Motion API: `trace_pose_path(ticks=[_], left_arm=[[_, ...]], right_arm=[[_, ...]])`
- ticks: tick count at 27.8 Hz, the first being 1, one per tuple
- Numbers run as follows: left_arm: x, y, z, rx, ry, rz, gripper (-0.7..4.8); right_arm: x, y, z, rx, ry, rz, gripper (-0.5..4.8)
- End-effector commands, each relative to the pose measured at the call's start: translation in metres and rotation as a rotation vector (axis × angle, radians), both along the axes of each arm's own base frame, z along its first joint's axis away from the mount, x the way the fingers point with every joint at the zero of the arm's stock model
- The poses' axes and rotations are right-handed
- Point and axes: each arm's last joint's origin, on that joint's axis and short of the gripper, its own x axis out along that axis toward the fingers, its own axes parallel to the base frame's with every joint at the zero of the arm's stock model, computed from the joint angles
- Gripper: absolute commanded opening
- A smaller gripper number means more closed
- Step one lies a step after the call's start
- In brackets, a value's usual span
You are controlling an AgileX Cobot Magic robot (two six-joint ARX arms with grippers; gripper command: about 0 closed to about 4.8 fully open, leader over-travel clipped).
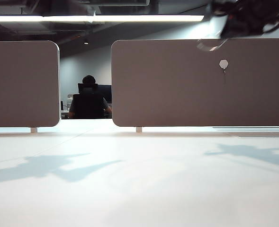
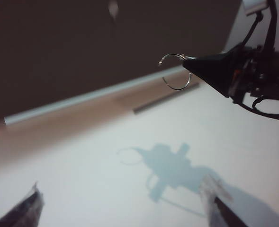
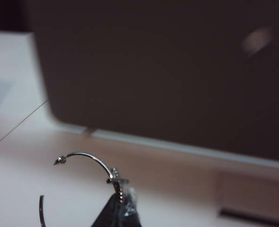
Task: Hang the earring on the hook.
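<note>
Pinching the earring (image 3: 77,163), a light, springy wire hoop, your right claw (image 3: 119,189) grips near its clasp w/ the hook (image 1: 223,64) ahead; left claw (image 2: 122,208) gapes wide, empty, over the tabletop (image 1: 139,179).

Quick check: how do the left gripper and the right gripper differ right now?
The left gripper is open with nothing between its fingers; the right gripper is shut on the earring. In the exterior view the right gripper sits high, near the top of the divider panel that carries the hook, while the left gripper is out of that view. Both are raised off the table.
</note>
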Motion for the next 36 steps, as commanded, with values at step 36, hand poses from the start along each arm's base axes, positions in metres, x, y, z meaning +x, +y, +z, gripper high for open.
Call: trace_pose_path(ticks=[36], left_arm=[[0.127,-0.065,0.005,0.022,0.097,0.033,4.79]], right_arm=[[0.281,-0.089,-0.026,-0.24,-0.118,-0.196,-0.07]])
